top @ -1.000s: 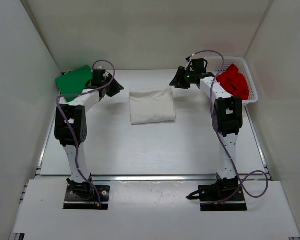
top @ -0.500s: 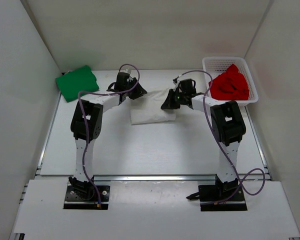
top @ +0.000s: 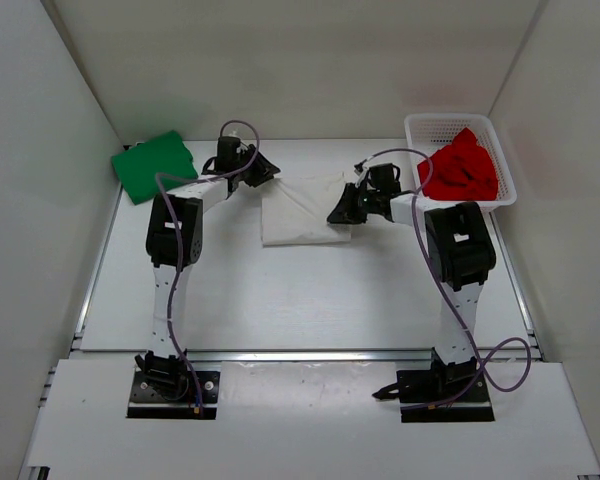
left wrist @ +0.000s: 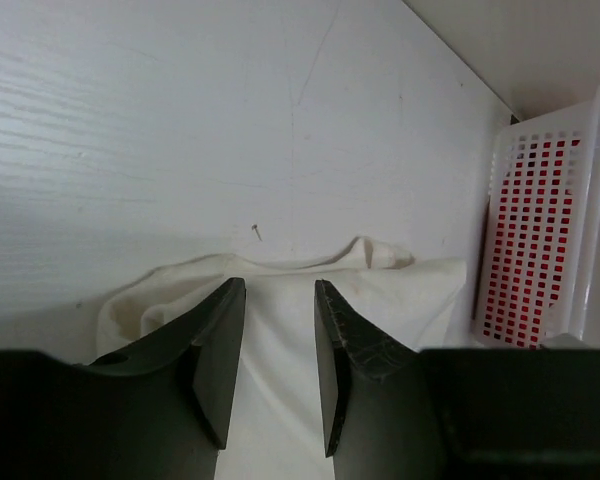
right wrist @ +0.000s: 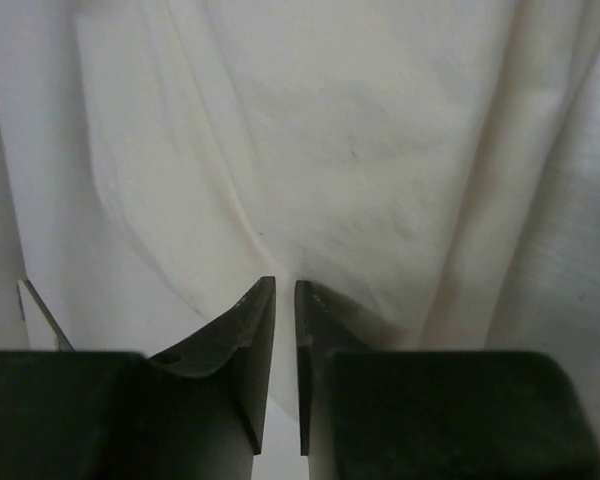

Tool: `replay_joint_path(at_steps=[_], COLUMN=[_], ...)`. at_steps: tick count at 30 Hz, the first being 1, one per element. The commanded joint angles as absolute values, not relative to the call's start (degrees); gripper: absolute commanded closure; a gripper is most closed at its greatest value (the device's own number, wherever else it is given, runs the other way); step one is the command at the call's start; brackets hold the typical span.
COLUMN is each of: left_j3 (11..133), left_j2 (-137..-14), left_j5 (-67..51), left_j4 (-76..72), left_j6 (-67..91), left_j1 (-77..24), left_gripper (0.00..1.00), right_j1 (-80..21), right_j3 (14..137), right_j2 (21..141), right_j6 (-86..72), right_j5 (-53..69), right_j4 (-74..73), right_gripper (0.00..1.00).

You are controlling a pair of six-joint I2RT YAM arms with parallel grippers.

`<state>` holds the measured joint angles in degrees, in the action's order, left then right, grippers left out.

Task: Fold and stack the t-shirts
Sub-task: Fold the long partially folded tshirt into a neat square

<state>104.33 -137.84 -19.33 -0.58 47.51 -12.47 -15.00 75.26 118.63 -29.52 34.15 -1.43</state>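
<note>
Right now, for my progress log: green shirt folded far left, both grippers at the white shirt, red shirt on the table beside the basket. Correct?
No. The top external view shows the red shirt inside the basket, not beside it. Left gripper and right gripper do meet the white shirt.

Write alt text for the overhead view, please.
A folded white t-shirt lies in the centre, with the left claw at its far-left corner and the right claw at its right edge. A folded green t-shirt lies far left; a red t-shirt sits in a white mesh basket far right.
</note>
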Motion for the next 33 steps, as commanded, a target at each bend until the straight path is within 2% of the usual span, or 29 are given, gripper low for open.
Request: replay_joint_path(at_steps=[1, 3, 7, 16, 24, 29, 33], left_j3=[99.8, 93.3, 86.1, 66.7, 52.0, 50.5, 52.9], left_j2=[-130.3, -125.1, -119.0, -113.6, -107.2, -94.7, -89.9], left_j5=[-22.0, -21.3, -17.7, -17.9, -23.1, -18.6, -9.6], left_j4=[-5.0, -7.5, -8.6, -11.6, -20.7, -17.9, -10.1], left_j6=[49.7, 49.5, 47.1, 51.0, 55.0, 49.1, 42.0], left_j1=[-11.7, -12.3, -14.6, -16.8, -13.4, -15.1, -13.7], left_gripper=[0.55, 0.54, 0.55, 0.57, 0.58, 0.44, 0.26], right_j1=[-14.2, -13.6, -12.9, -9.1, -10.5, -13.3, -16.2], right_j3=[81.6, 85.8, 93.9, 116.8, 126.0, 129.6, 124.7], right_j2=[116.7, 119.0, 125.3, 144.9, 146.8, 139.7, 130.3], right_j6=[-29.3, -30.1, -30.8, -32.4, -29.0, -25.0, -21.1], right_j5=[37.8, 39.2, 38.3, 37.0, 35.2, 34.4, 30.9], right_j4=[-1.0, -0.4, -2.0, -10.1, -18.7, -22.9, -25.1], right_gripper=[0.85, 0.85, 0.91, 0.97, 0.98, 0.89, 0.76])
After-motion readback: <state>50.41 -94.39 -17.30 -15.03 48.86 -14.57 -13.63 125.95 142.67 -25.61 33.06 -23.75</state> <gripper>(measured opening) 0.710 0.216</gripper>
